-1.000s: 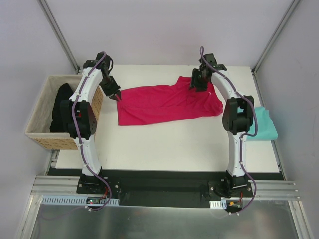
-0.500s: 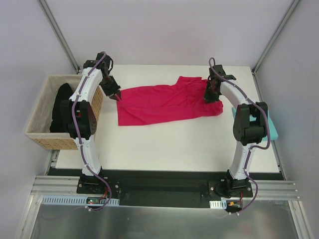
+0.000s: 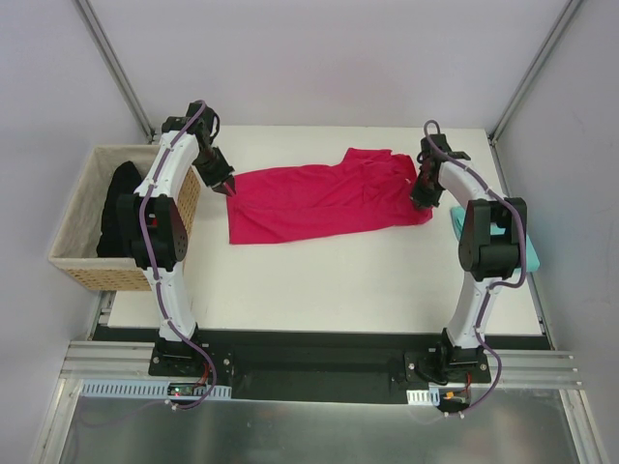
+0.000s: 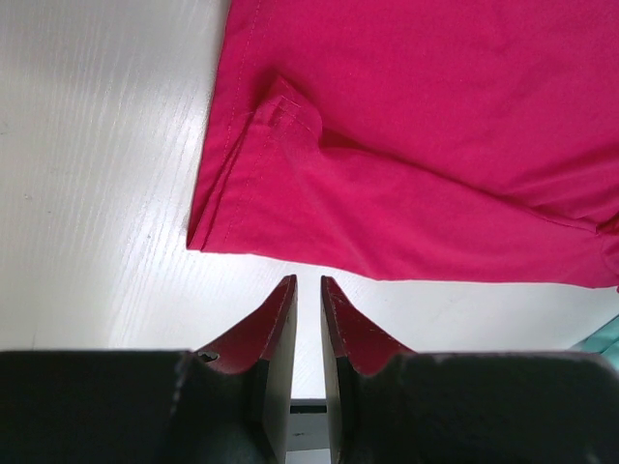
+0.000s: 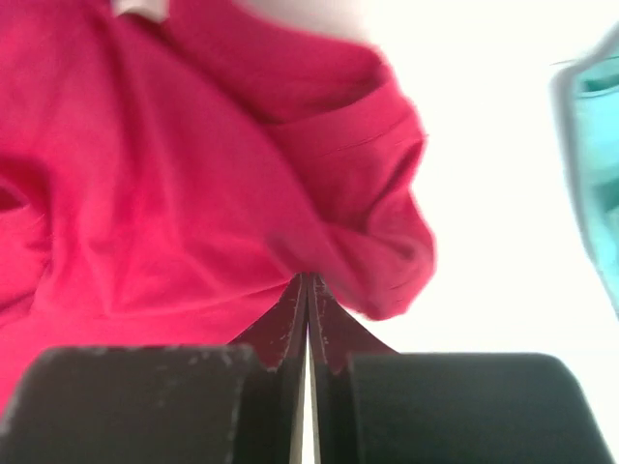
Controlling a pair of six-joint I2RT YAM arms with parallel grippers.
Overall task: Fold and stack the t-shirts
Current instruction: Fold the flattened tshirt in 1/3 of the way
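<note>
Partly done: pink shirt [image 3: 319, 198] lies folded lengthwise, teal shirt [image 5: 598, 155] off to its right. Left gripper [image 4: 308, 282] has its fingers slightly apart and empty at the pink shirt's left edge. Right gripper [image 5: 308, 278] has them pressed together at its sleeve.

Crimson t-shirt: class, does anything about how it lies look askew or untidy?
Yes. The crimson t-shirt lies slanted across the table, not square to its edges. Its right end is rumpled, the sleeve bunched beside the shut right gripper, and its left corner is folded over.
</note>
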